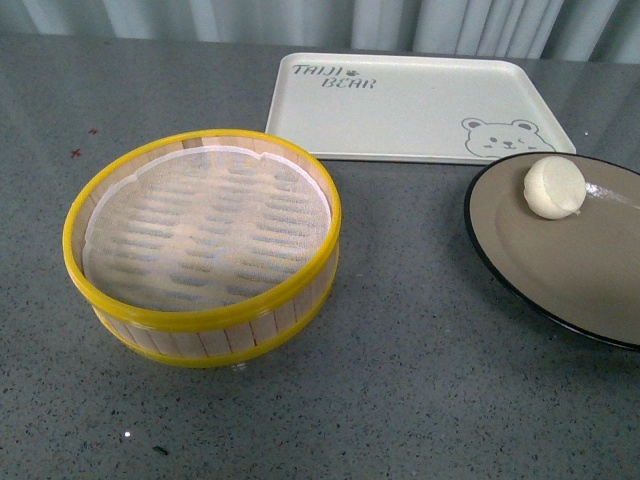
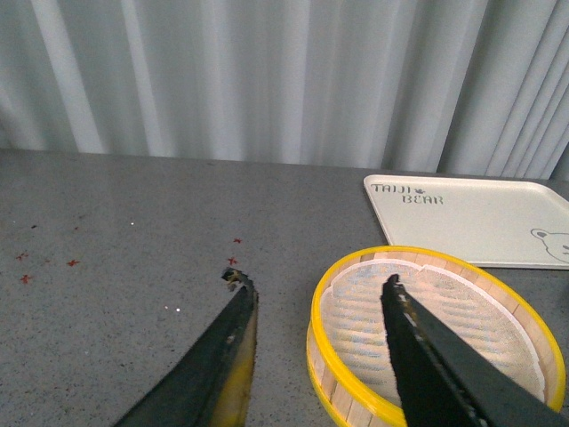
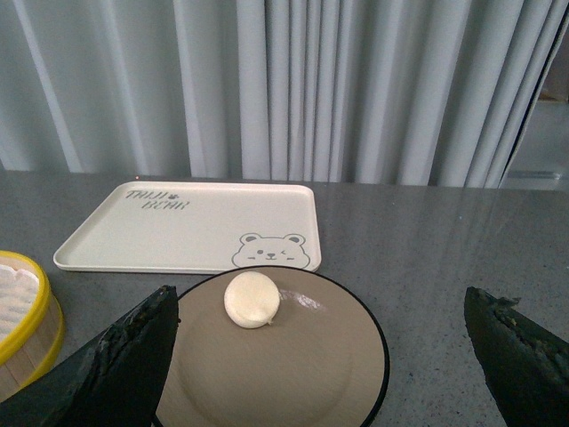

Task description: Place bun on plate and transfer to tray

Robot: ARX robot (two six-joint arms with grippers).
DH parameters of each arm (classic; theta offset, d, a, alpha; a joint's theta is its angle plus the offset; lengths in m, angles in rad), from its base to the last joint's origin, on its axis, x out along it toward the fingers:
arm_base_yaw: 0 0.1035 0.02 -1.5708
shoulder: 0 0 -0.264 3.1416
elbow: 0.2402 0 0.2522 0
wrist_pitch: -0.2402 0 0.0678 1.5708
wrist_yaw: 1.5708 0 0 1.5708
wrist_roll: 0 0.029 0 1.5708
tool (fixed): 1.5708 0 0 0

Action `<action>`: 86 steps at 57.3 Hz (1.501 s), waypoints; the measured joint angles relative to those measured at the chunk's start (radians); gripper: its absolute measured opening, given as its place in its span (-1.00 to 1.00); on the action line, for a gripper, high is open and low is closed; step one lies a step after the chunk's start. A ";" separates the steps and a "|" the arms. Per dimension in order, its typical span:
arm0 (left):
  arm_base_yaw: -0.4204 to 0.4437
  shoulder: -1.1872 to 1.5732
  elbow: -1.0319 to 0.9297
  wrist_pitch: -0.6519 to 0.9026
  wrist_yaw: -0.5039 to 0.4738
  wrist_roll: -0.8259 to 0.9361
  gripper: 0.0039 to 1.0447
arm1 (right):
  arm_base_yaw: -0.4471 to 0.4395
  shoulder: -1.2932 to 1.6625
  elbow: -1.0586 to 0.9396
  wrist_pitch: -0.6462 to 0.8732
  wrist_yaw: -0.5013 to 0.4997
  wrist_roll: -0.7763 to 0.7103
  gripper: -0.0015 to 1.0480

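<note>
The cream-white bun (image 1: 555, 187) lies on its side on the brown, black-rimmed plate (image 1: 560, 270), close to the plate's far rim. The pale tray (image 1: 410, 105) with the bear drawing sits just behind the plate. In the right wrist view the bun (image 3: 252, 300) rests on the plate (image 3: 293, 374), with the tray (image 3: 191, 227) beyond it. My right gripper (image 3: 320, 307) hangs wide open above the plate, one finger on each side of it. My left gripper (image 2: 311, 283) is open over the near rim of the steamer, with the tray (image 2: 480, 218) further off. Neither gripper shows in the front view.
A yellow-rimmed bamboo steamer basket (image 1: 200, 245) with a white liner stands left of the plate, nothing inside it; the same basket (image 2: 436, 334) lies under my left fingers. The grey table (image 1: 400, 400) runs back to a pale curtain (image 3: 293, 89).
</note>
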 joint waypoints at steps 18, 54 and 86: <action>0.000 0.000 0.000 0.000 0.000 0.000 0.91 | -0.007 0.132 0.026 0.024 0.055 -0.165 0.83; 0.000 0.000 0.000 0.000 0.000 0.003 0.88 | -0.427 1.348 0.533 0.011 -0.333 -0.055 0.83; 0.000 0.000 0.000 0.000 0.000 0.003 0.88 | -0.425 1.898 0.857 -0.146 -0.649 0.148 0.83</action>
